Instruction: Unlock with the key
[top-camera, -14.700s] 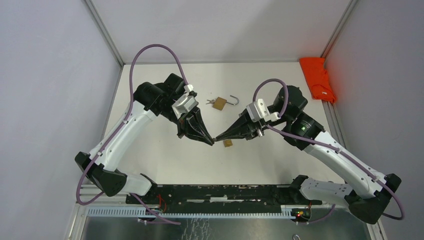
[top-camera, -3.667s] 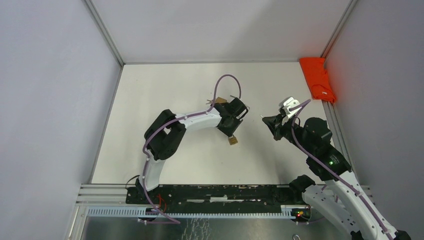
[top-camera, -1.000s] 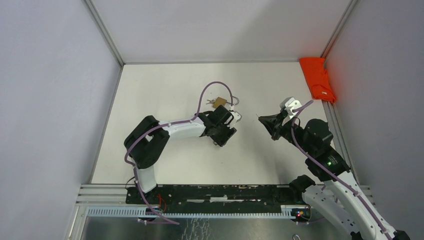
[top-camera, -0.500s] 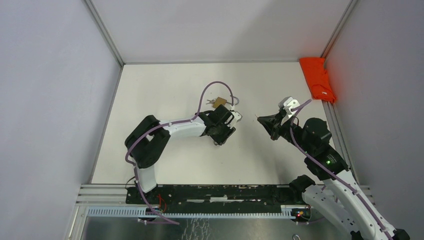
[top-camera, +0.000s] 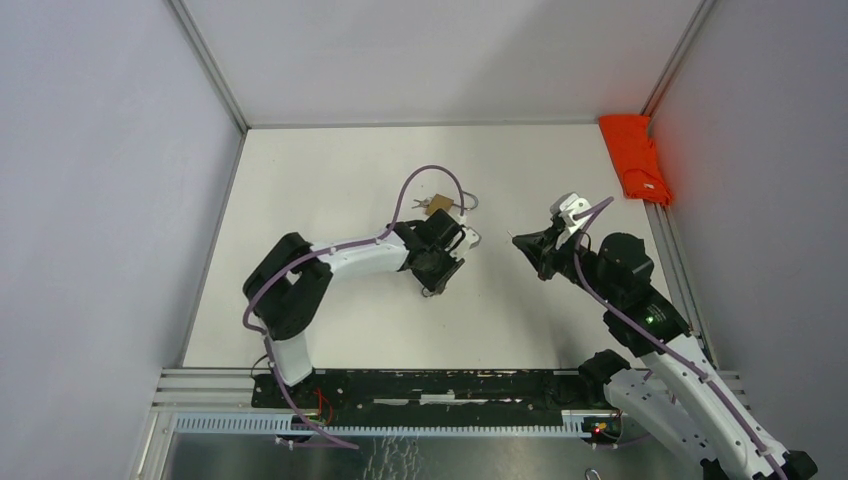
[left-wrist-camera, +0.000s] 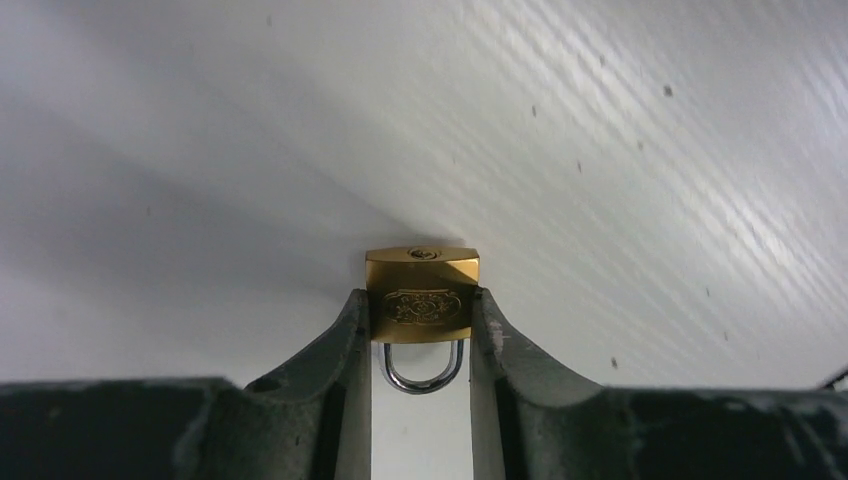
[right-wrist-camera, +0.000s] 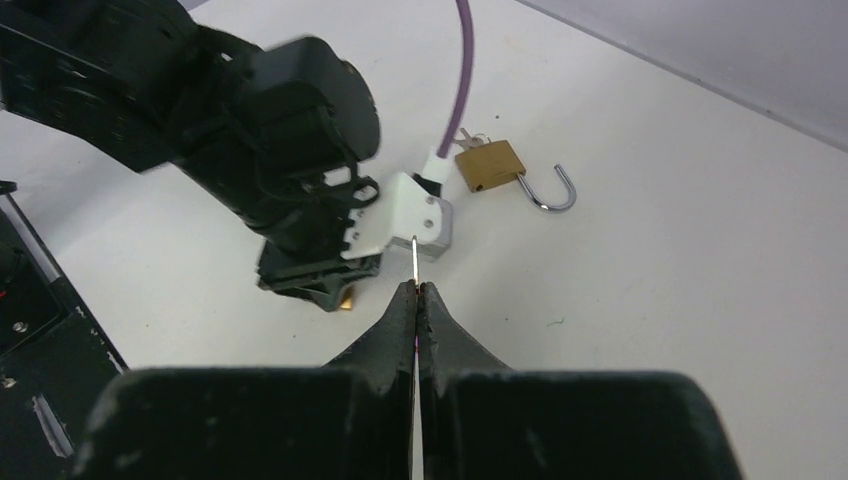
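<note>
Padlock (left-wrist-camera: 421, 290) sits near the bench (left-wrist-camera: 650, 150) centre, shackle closed and pointing to 6 o'clock in the left wrist view. Left fingers (left-wrist-camera: 352, 330) press against both sides of its body, gripping it. Right fingers (right-wrist-camera: 400, 310) are closed on the key (right-wrist-camera: 415, 262), its blade protruding edge-on, off the bench at 3 o'clock from the padlock. Open lock (top-camera: 438, 205) lies at 12 o'clock from the left wrist.
</note>
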